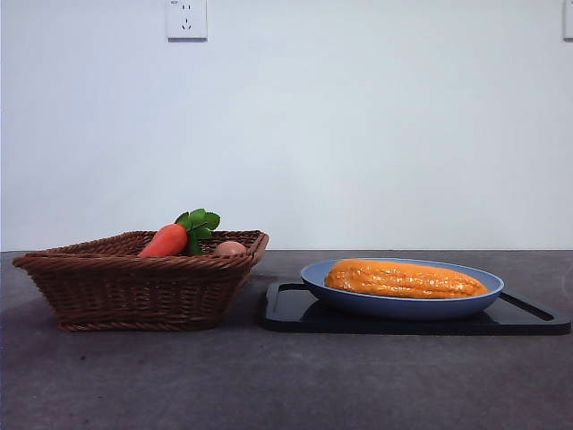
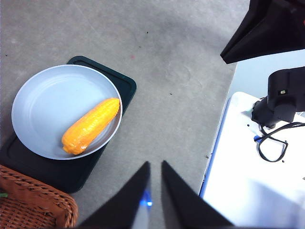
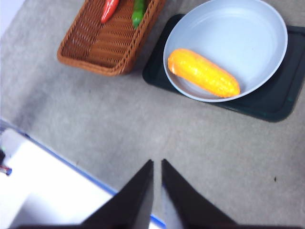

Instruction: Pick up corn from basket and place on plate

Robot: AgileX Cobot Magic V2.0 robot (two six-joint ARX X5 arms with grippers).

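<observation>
the corn (image 1: 405,279) is seen resting on the plate (image 1: 403,307), well clear of both narrowly closed, empty end effectors, so no further move is judged needed.

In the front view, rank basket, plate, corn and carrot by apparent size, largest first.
1. basket, though it may sit nearer the camera
2. plate
3. corn
4. carrot, partly hidden behind the basket rim

Grey table (image 1: 286,385) bears basket (image 1: 134,287), black tray (image 1: 295,313) (side by side).
</observation>
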